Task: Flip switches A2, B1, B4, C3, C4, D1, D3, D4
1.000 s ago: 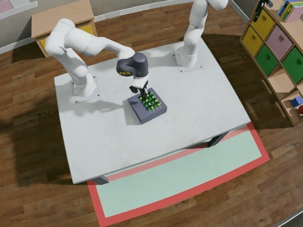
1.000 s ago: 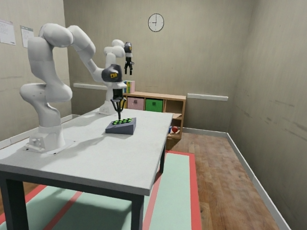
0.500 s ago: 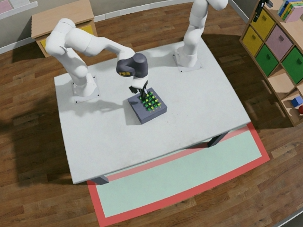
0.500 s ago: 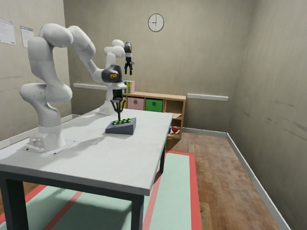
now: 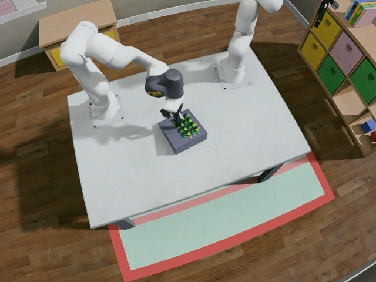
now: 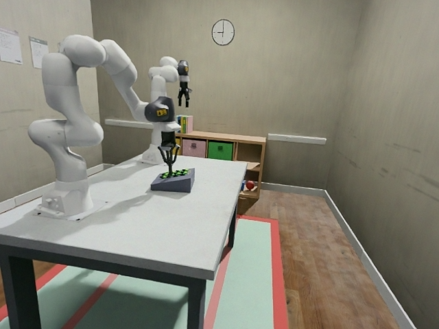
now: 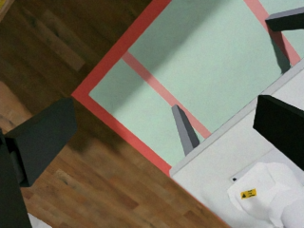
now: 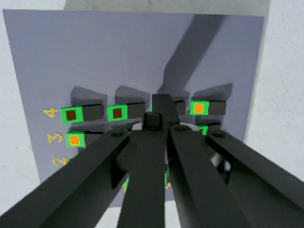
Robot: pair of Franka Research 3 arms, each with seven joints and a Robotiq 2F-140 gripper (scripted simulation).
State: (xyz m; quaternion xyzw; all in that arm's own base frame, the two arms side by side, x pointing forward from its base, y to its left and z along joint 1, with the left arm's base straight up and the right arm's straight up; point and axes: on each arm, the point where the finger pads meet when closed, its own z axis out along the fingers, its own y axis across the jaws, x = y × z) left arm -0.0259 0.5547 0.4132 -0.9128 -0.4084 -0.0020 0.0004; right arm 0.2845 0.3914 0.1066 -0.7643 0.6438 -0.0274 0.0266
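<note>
The dark sloped switch panel point(image 5: 179, 144) point(image 6: 171, 186) point(image 8: 119, 47) stands on the table. In the right wrist view, the A4 switch point(image 8: 71, 115) and B4 switch point(image 8: 117, 112) have dark lamps. The D4 switch point(image 8: 199, 107) and A3 switch point(image 8: 75, 140) are lit. My right gripper point(image 5: 178, 123) point(image 6: 170, 174) point(image 8: 161, 108) is shut and empty, its tips over the C4 switch point(image 8: 180, 107); contact is unclear. C4's lamp is hidden, and most of columns 1 to 3 is covered. My left gripper point(image 6: 183, 105) point(image 7: 164, 113) is open and empty, high away from the panel.
The white table point(image 5: 136, 182) point(image 6: 159, 226) carries both arm bases. The left arm stands raised behind the panel's far side in the exterior view. A cubby shelf point(image 5: 349, 104) with coloured bins, a blue block point(image 5: 368, 126) and a red ball point(image 6: 250, 184) stands beyond the table.
</note>
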